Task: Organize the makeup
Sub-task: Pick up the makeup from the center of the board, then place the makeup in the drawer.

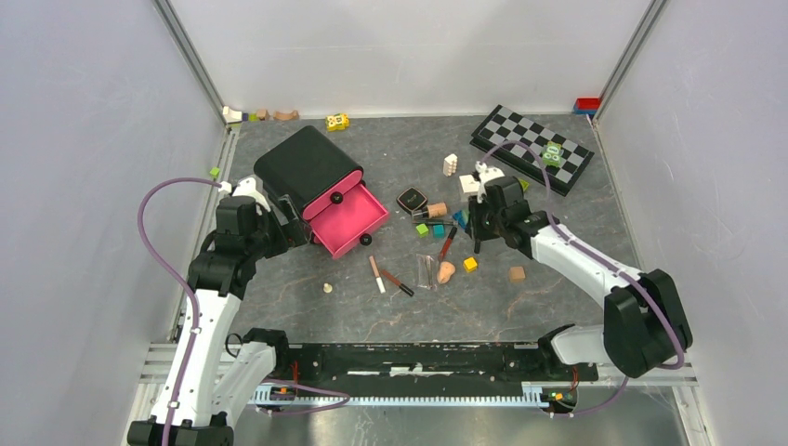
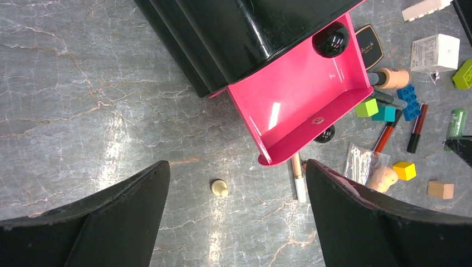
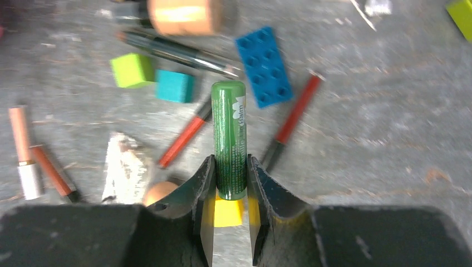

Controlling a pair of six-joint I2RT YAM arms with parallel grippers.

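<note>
The green tube (image 3: 229, 128) is gripped fast in the right pincer (image 3: 231, 161). The left pincer (image 2: 238, 167) is held spread wide, released, the pink drawer (image 2: 300, 94) at one o'clock of it.

The left arm (image 1: 206, 311) and the right arm (image 1: 576, 255) are built alike: smooth white links joined by chunky black joints. A lilac cable (image 1: 141, 218) runs along each one, looping loose by the wrist. The left gripper (image 2: 236, 163) and the right gripper (image 3: 230, 159) carry glossy black fingers (image 2: 100, 222), broad and wedge-shaped, tapering to blunt tips.
</note>
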